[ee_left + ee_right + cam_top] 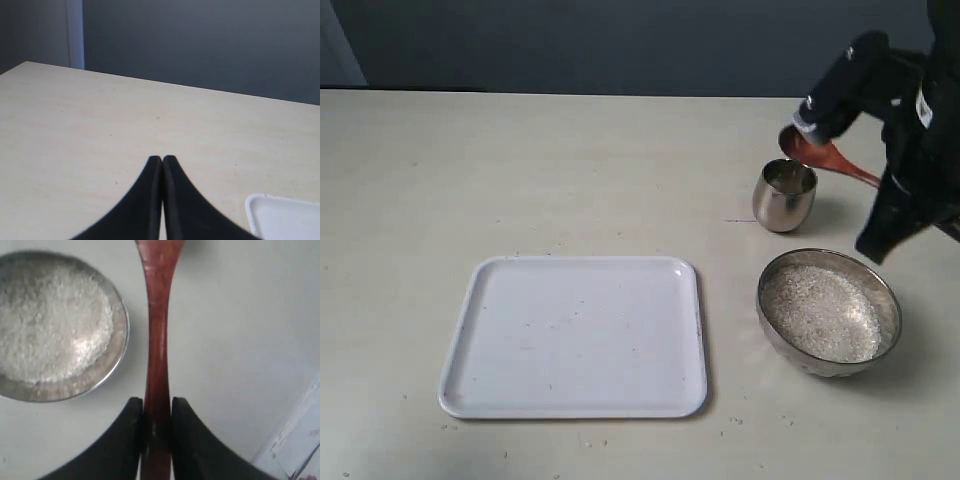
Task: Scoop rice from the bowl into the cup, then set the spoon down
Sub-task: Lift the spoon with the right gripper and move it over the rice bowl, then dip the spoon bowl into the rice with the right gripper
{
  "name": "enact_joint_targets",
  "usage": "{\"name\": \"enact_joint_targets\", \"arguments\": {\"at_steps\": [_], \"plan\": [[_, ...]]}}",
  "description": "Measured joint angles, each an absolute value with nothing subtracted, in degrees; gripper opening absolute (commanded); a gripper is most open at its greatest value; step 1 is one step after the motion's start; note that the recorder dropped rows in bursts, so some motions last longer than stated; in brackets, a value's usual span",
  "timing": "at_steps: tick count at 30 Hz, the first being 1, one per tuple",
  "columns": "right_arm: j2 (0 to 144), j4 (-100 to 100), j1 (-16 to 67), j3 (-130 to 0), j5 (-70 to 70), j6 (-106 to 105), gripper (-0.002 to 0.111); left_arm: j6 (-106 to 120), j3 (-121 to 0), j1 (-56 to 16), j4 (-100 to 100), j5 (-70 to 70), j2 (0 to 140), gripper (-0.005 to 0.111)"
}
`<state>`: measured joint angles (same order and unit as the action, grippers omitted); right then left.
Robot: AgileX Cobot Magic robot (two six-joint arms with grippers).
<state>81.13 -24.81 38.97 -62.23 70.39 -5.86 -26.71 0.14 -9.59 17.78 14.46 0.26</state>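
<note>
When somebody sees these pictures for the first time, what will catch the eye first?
The dark red spoon, clamped in the right tool, hangs close above the cup at the exterior view's right. Nearer the camera stands the bowl of rice, and a white tray lies mid-table.

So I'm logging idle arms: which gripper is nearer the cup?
Right. The right gripper holds the spoon with its head just above the cup. The left gripper is shut above bare table by the corner of a tray, outside the exterior view.
</note>
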Motion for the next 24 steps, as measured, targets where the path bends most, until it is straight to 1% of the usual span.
{"name": "enact_joint_targets", "arguments": {"at_steps": [5, 15, 24], "plan": [[80.84, -27.26, 38.97, -55.08, 70.39, -5.16, -0.001, -26.71, 0.14, -9.59, 17.78, 14.46, 0.26, 0.001], [80.72, -32.85, 39.94, -48.76, 70.25, -5.05, -0.001, -26.71, 0.14, -9.59, 17.78, 14.46, 0.26, 0.001], [80.72, -40.28, 47.7, -43.45, 70.14, -6.4, -0.001, -26.71, 0.14, -9.59, 17.78, 14.46, 0.26, 0.001]]}}
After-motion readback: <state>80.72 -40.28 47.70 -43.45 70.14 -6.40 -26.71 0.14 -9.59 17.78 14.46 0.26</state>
